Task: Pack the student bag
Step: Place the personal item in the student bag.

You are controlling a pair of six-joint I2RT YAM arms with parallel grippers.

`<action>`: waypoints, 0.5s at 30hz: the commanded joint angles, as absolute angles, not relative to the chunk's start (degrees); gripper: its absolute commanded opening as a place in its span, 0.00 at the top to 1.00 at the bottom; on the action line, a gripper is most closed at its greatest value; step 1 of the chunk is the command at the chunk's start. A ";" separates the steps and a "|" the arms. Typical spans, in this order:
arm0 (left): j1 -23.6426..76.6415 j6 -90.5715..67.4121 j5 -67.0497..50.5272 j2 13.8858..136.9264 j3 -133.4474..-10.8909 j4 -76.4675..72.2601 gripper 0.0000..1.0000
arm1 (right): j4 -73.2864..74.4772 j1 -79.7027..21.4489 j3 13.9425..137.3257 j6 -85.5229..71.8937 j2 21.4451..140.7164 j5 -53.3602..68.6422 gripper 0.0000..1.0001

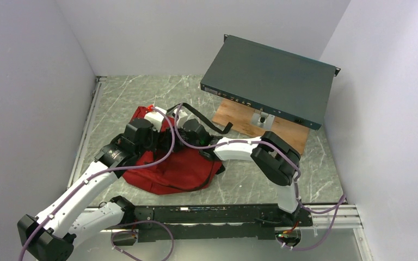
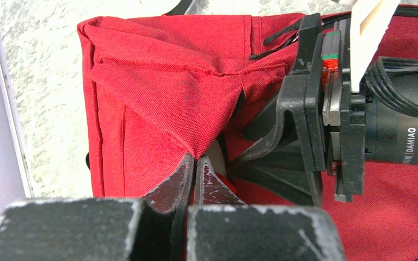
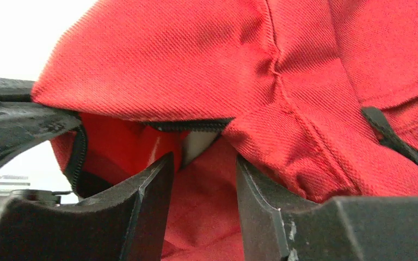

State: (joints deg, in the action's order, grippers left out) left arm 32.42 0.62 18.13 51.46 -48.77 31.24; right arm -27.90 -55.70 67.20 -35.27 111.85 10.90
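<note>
Red canvas filling both wrist views: the student bag [image 1: 168,168], slumped on the marbled table [image 1: 239,185], left of centre. Well apart from the dark teal metal box [image 1: 269,79], tilted above the wooden board [image 1: 283,128] at the far right.

Pinching a fold of the bag's flap with the left gripper [image 2: 195,163], clenched tight on the cloth and tenting it upward. Reaching in under that lifted flap with the right gripper [image 3: 202,166], fingers spread and nothing clamped between them, tips right at the black zip [image 3: 188,125] along the mouth. Something white [image 3: 198,144] glimpsed just past the zip, too little of it showing to name.

Looks like the opening-and-loading step: mouth held up from one side, the other arm working at the gap. Hard to judge how much is packed, with the interior mostly hidden.

Next, by the look of it: hold that pinch firm against sagging. Then either nudge the white item deeper or back out cleanly, clear of the zip teeth and the black strap [image 3: 392,138]. Tight quarters too, both wrists crowded close together over the bag.
</note>
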 commanded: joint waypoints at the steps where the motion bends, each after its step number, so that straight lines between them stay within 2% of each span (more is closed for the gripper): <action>1: 32.09 0.35 19.36 49.81 -51.42 29.78 1.00 | -21.58 -54.91 66.59 -32.72 107.52 8.05 0.52; 3: 32.07 0.36 19.15 50.19 -51.48 29.84 1.00 | -21.91 -54.93 65.52 -33.16 106.13 7.42 0.52; 8: 32.07 0.40 18.41 51.05 -51.78 30.15 1.00 | -22.80 -54.85 64.92 -38.03 106.51 6.53 0.40; 13: 32.07 0.35 17.29 51.67 -51.51 29.97 1.00 | -27.39 -54.82 63.95 -42.23 107.77 8.23 0.39; 15: 32.06 -1.46 17.20 52.44 -51.99 30.56 1.00 | -24.97 -54.70 64.80 -42.11 108.04 7.12 0.38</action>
State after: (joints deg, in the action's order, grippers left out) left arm 32.32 0.62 17.85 51.72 -48.82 31.51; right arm -23.09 -55.02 64.58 -39.83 107.94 7.99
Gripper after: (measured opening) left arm 0.014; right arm 0.609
